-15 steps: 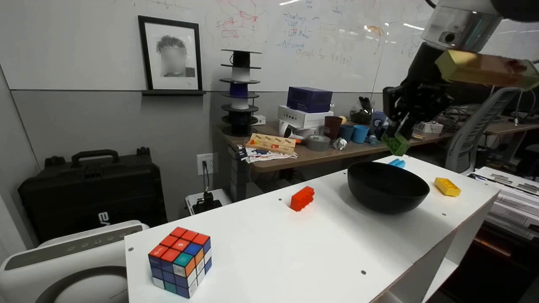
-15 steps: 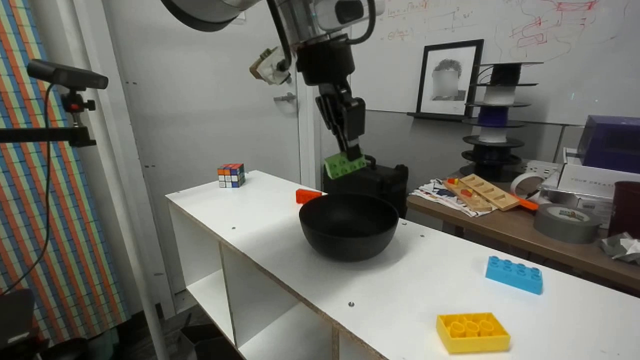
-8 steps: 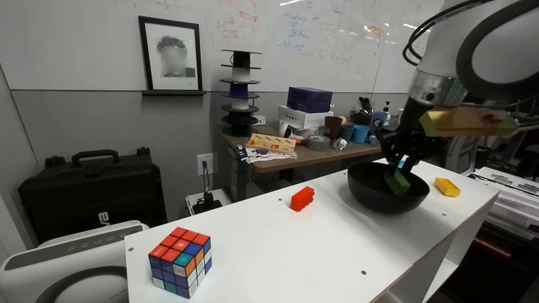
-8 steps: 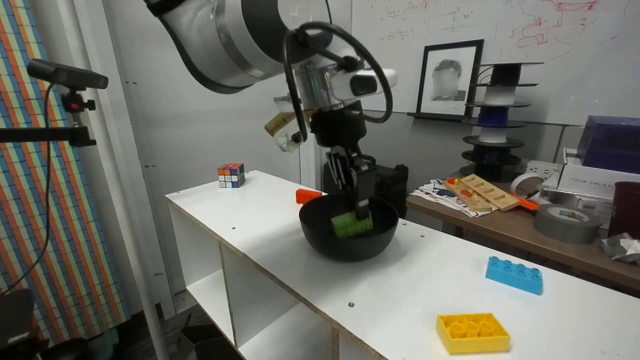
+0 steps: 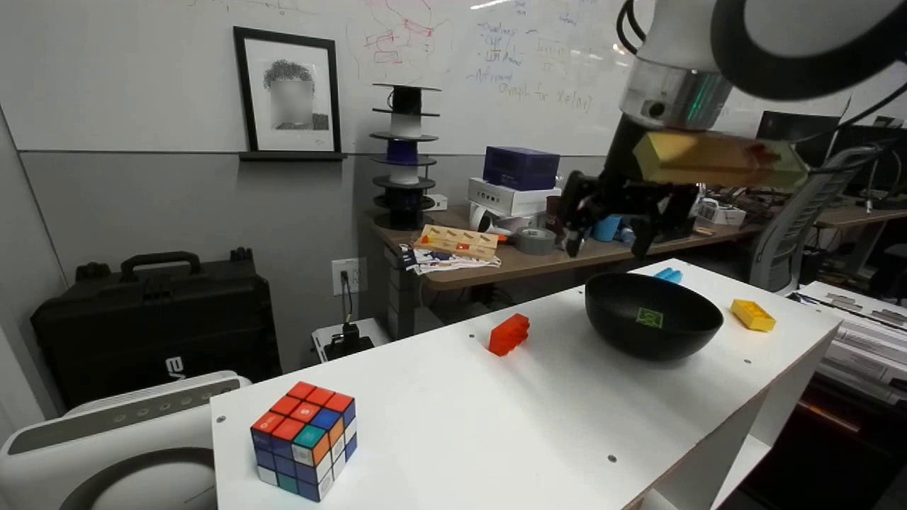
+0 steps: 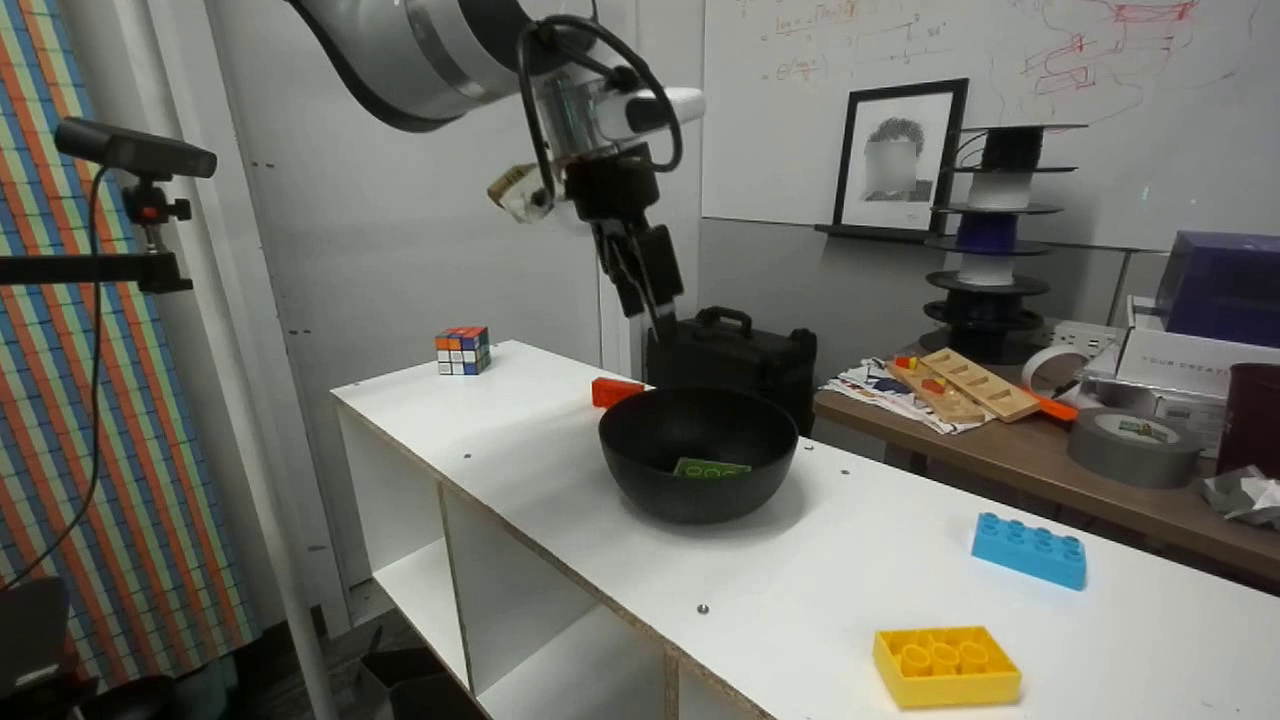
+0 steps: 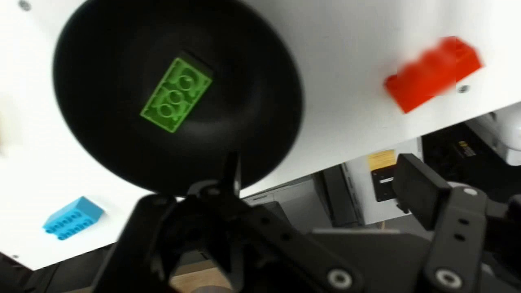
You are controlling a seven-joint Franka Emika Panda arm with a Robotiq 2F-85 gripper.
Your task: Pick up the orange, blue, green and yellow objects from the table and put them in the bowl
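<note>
Gripper (image 5: 606,249): fingers spread apart
Green brick (image 7: 176,95): in the bowl (image 7: 260,81), wrist view's upper left
Orange-red brick (image 7: 433,75): table (image 7: 342,81), that view's upper right
Blue brick (image 7: 74,218): same view, lower left
Yellow brick (image 6: 947,667): lower right in an exterior view

Looking along the white tabletop (image 5: 453,425) in an exterior view, from near the puzzle cube (image 5: 303,440) at lower left, facing the whiteboard (image 5: 177,78) at top. Looking along it in an exterior view, from near the yellow block (image 6: 947,680) at lower right, catching that cube far off at left. Peering down in the wrist view, close above the black bowl (image 7: 252,101) at upper left, sharing bowl, red block (image 7: 435,75) and blue block (image 7: 75,217) with both exterior views.
</note>
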